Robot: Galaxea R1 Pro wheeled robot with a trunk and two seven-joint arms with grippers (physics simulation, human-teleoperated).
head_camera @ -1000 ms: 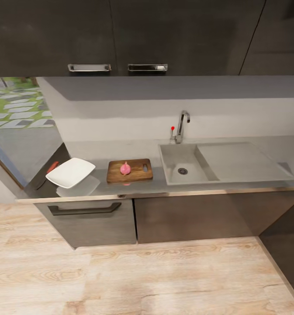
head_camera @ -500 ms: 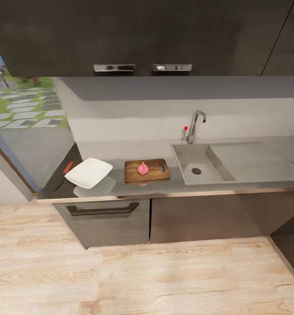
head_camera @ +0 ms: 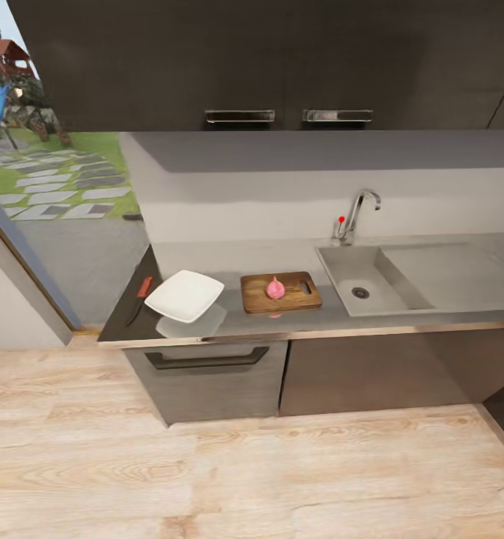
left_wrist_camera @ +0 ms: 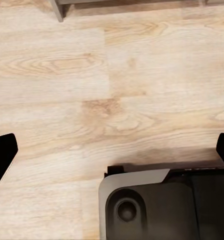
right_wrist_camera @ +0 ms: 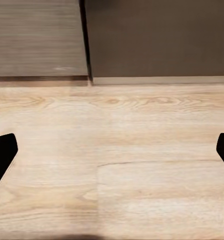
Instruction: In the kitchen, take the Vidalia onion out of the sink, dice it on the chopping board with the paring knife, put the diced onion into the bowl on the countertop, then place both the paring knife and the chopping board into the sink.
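Facing the countertop from the floor, no writing legible.
Onion rests on chopping board; both grippers' fingers spread wide, empty.

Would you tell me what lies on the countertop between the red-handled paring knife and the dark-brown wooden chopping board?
In the head view, the shallow white squarish bowl sits between the red-handled paring knife and the dark-brown wooden chopping board.

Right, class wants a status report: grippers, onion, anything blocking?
Left gripper and right gripper open, empty, over floor. Onion on chopping board; paring knife beside bowl. Nothing blocking the countertop.
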